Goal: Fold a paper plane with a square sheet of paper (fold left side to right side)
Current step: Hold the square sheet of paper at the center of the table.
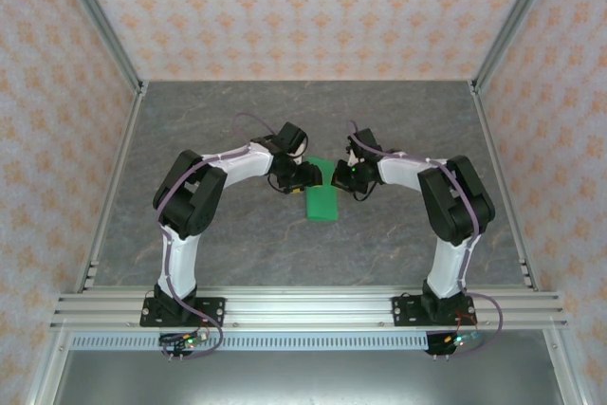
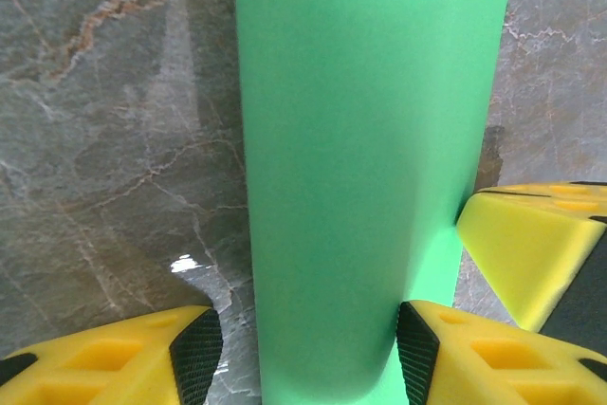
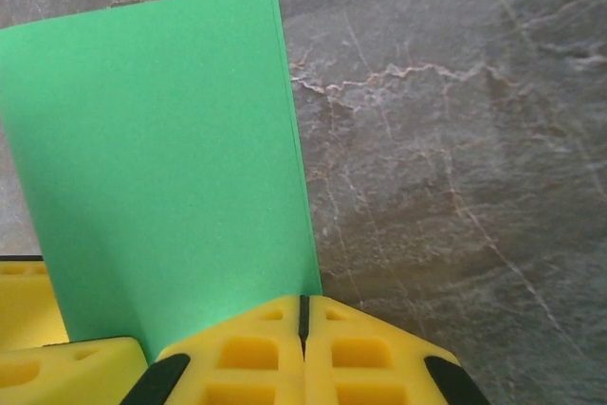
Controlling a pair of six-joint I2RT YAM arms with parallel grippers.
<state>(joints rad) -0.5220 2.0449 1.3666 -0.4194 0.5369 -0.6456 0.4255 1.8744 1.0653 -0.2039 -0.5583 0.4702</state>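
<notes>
Left claw [image 2: 308, 359]: we see it about half open at the bottom of its wrist frame, jaws straddling the green paper [image 1: 321, 200]. The right pad [image 2: 415, 353] touches the paper's edge. The left pad [image 2: 196, 362] sits just beside the other edge with a sliver of table between. It is not clamped on anything.
Right claw [image 3: 303, 318]: we see it closed, with both yellow fingers pressed together at the bottom centre of its wrist frame. The tips sit partway along the paper's right edge. We cannot tell whether that edge is pinched or only touched.
Paper, overhead frame: folded double into a narrow rectangle in the centre of the frame, lying on the table [image 1: 237, 234]. Its upper end is between the two claws.
Paper, left wrist frame: a wide vertical band through the middle, running from top to bottom.
Paper, right wrist frame: fills the upper left, with two stacked edges visible along its right side.
Claws together: in the overhead frame they come in from the left and right and end up near each other. One of the right claw's yellow fingers shows at the right edge of the left wrist frame, touching the paper's right edge.
Table: grey marbled surface.
Arms: white with black joints, both bent inward. Their bases are on the metal rail [image 1: 303, 308] at the bottom of the overhead frame.
Walls [image 1: 303, 7]: pale with an orange pattern.
</notes>
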